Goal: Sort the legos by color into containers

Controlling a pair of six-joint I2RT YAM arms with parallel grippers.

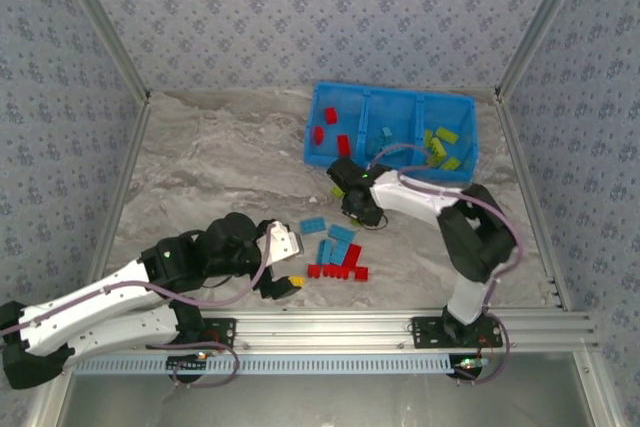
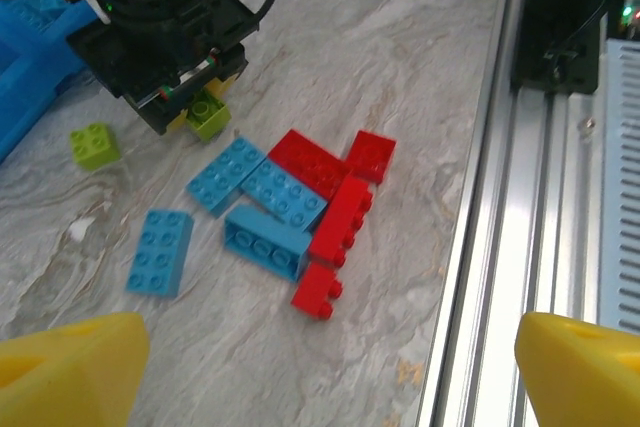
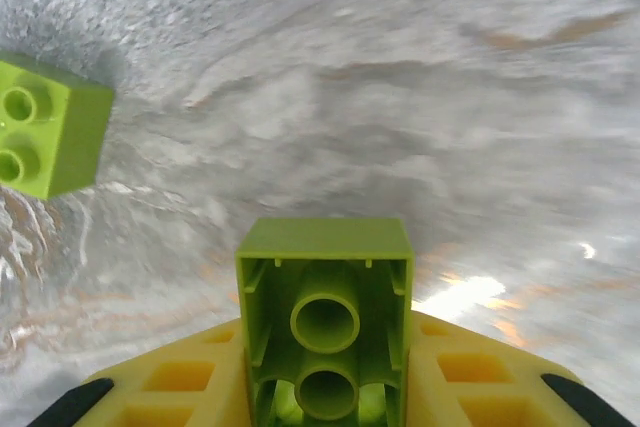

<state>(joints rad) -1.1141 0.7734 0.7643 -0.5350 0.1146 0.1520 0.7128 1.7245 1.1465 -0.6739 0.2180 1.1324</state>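
Near the blue tray (image 1: 395,91), the right pincer (image 2: 200,97) is closed on a green brick (image 3: 325,322), likely bound for the right-hand compartment (image 1: 458,115) beside other green bricks (image 1: 446,135), while the left pincer (image 2: 325,372) gapes wide and empty over red and blue bricks (image 2: 320,172) on the worktop (image 2: 400,47).

Blue three-compartment tray (image 1: 392,92), upright: red bricks (image 1: 330,115) in the left compartment, light blue bricks (image 1: 386,134) in the middle, yellow-green bricks (image 1: 446,135) in the right. Near side of the tray, off its left half: loose cluster (image 2: 300,207) of four light blue and four red bricks, mostly touching, some studs-up, some tipped on a side. Between cluster and tray: a free yellow-green brick (image 2: 94,144) studs-up, and a gripped yellow-green brick (image 3: 325,317) pinched in the right gripper (image 2: 205,99), hollow underside toward the wrist camera.
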